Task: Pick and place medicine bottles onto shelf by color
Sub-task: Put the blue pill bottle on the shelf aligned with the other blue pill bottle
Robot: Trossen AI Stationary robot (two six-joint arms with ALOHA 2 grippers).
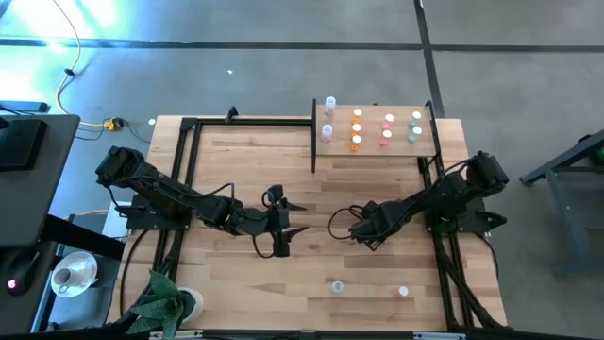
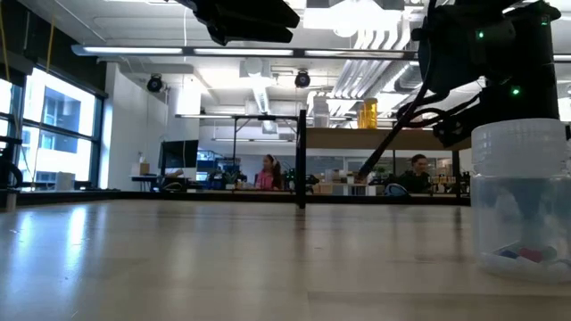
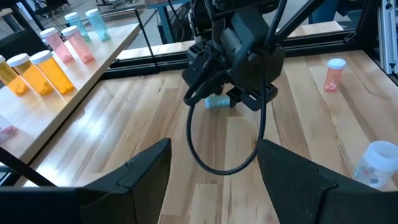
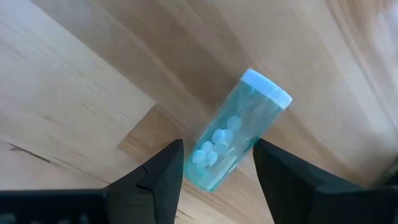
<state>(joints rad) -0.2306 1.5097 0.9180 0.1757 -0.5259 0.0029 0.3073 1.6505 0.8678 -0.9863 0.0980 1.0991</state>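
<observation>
a green medicine bottle (image 4: 239,130) lies on its side on the tabletop (image 1: 311,203) near mid-table, white cap pointing away, its lower body between the right gripper (image 4: 216,163) fingers, which stand parted either side with no clamp visible. to grip well, i'd judge the fingers should straddle the body squarely, not the cap, before closing, since it may roll. the shelf (image 1: 377,146) sits well apart at the far edge. the left gripper (image 3: 214,165) waits nearby, jaws wide

A bottle (image 4: 233,140) lies on the tabletop (image 4: 74,93) between the right pincer's (image 4: 214,171) fingers.
</observation>
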